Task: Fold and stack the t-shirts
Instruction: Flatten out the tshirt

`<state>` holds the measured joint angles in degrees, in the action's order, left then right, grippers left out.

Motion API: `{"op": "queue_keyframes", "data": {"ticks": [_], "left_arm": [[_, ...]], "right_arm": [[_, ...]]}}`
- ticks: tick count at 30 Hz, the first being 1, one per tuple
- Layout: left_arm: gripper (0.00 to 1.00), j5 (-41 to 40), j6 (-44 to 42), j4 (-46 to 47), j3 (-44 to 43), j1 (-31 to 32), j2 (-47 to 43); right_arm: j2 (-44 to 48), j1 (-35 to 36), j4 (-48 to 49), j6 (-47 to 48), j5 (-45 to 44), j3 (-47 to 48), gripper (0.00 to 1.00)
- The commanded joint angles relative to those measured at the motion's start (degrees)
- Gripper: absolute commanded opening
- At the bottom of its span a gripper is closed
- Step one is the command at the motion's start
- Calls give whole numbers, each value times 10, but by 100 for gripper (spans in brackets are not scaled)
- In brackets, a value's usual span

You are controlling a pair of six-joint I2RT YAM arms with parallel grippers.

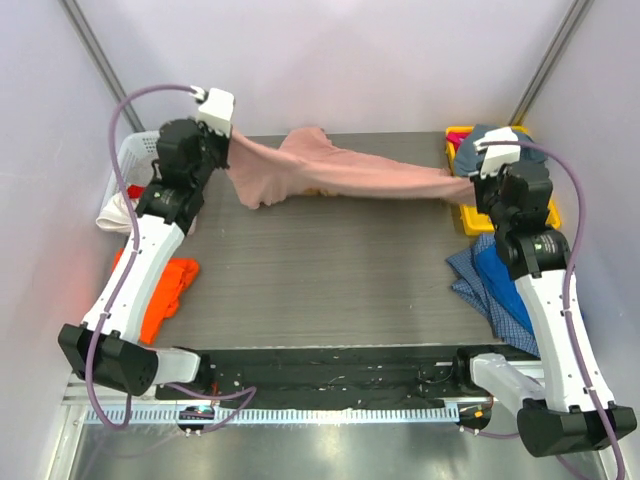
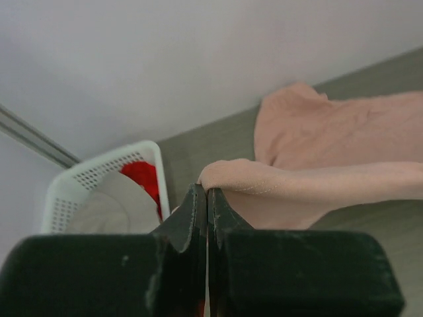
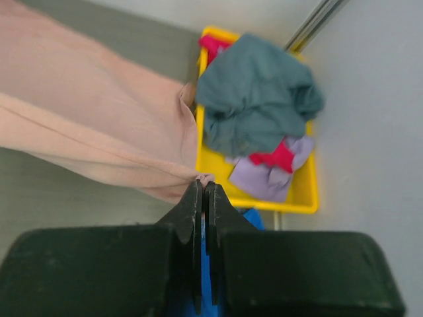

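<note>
Left gripper (image 2: 207, 193) found pinched shut on one end of pink shirt (image 1: 340, 172); right gripper (image 3: 203, 187) pinched shut on other end, beside yellow bin (image 3: 301, 198). Shirt held stretched between them, middle drooping over far side of table (image 1: 320, 270).

White basket (image 2: 79, 178) far left; yellow bin (image 3: 264, 203), perhaps plastic, far right.

The left arm (image 1: 145, 255) and the right arm (image 1: 553, 300) rise from the near edge and reach to opposite far sides, wrists well apart, the left gripper (image 2: 207, 191) and the right gripper (image 3: 203, 185) each with fingers (image 2: 190, 221) pressed together on an end of the dusty-pink t-shirt (image 1: 330, 170).
</note>
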<state>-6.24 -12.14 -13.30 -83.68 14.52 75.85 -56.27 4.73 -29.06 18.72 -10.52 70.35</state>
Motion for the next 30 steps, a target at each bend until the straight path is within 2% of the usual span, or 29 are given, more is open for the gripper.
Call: {"op": "queue_keyframes", "data": {"ticks": [1, 7, 13, 17, 23, 30], "left_arm": [[0, 69, 13, 2, 71, 4, -56], [0, 175, -24, -105, 113, 7, -91], [0, 223, -50, -179, 159, 14, -141], [0, 229, -70, -228, 179, 23, -144], [0, 225, -83, -276, 218, 44, -132], [0, 194, -124, -333, 225, 80, -98]], "right_arm": [[47, -4, -8, -16, 32, -43, 1], [85, -10, -42, -26, 84, -93, 1], [101, -10, -51, -45, 132, -167, 1], [100, -11, -79, -52, 165, -183, 1], [118, -11, -110, -27, 169, -202, 1], [78, -11, -187, 56, 165, -149, 1]]}}
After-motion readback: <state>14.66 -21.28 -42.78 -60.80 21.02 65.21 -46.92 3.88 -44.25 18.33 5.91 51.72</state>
